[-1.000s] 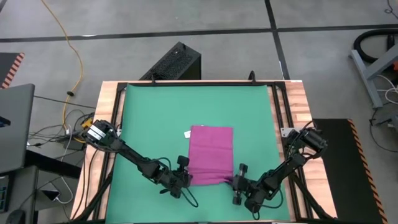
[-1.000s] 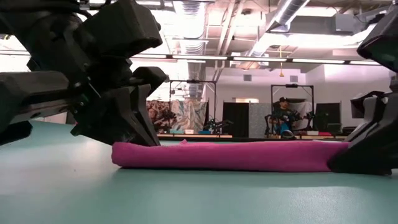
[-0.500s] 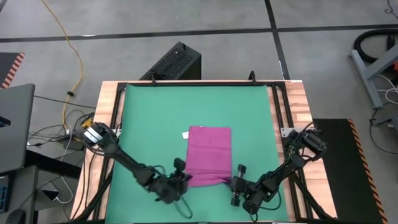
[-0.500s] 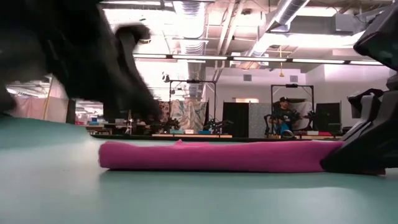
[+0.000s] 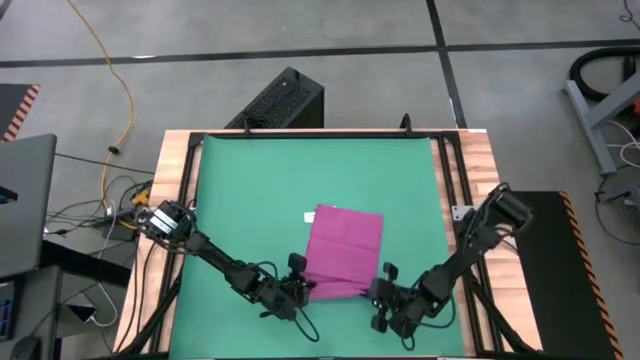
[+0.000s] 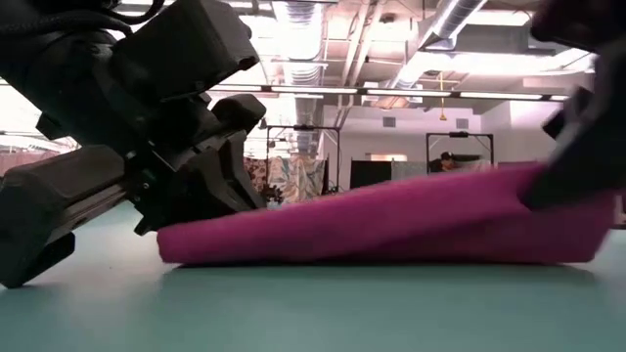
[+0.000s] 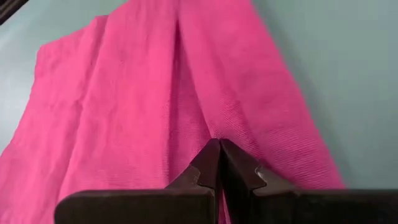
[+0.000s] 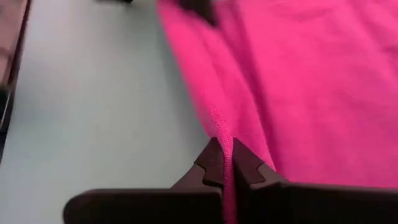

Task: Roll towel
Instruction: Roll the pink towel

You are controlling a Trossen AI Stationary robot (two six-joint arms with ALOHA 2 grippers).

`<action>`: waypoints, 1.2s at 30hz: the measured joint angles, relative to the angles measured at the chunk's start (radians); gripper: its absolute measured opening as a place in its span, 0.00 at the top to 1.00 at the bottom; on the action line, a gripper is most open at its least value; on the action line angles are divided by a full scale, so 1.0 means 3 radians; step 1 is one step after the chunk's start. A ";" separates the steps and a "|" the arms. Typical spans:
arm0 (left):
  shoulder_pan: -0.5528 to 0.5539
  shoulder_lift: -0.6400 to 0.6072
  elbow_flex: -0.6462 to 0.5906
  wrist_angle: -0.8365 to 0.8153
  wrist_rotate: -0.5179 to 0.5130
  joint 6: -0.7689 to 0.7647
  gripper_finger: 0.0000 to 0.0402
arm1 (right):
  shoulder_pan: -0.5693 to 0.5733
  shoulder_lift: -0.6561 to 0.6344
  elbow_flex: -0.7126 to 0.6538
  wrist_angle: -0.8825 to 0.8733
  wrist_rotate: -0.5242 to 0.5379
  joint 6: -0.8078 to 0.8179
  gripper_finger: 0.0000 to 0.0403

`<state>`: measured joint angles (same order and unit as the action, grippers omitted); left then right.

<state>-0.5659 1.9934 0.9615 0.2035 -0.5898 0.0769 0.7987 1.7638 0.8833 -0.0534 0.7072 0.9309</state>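
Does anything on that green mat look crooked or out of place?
The towel lies slightly askew on the green mat, and its near edge is lifted unevenly, higher at the right gripper than at the left gripper. Both pinch it.

A wooden-edged table (image 5: 483,170) carries a green mat (image 5: 260,190); the towel (image 5: 345,250) lies on it, seemingly folded.
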 joint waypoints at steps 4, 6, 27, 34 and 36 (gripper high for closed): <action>-0.0001 0.0002 -0.0001 -0.0013 0.0027 -0.0008 1.00 | -0.0079 -0.0217 -0.0001 -0.0296 -0.0108 0.0343 0.96; -0.0001 0.0005 -0.0001 -0.0012 0.0034 -0.0006 1.00 | -0.0142 -0.0275 0.0001 -0.0438 -0.0236 0.0559 0.96; -0.0184 -0.0726 -0.0013 -0.0798 0.0030 -0.0434 1.00 | -0.0487 -0.0031 -0.0003 -0.0679 -0.0622 0.1405 0.96; -0.0404 -0.0902 -0.0008 -0.0714 0.0321 -0.0368 1.00 | -0.0542 -0.0029 -0.0003 -0.0654 -0.0633 0.1443 0.96; -0.0480 -0.0845 -0.0008 -0.0668 0.0321 -0.0194 1.00 | -0.0556 -0.0029 -0.0003 -0.0654 -0.0646 0.1437 0.96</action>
<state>-0.7100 1.7399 0.9592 0.0033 -0.4934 0.0186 0.6319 1.7550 0.8825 -0.2497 0.5136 1.3620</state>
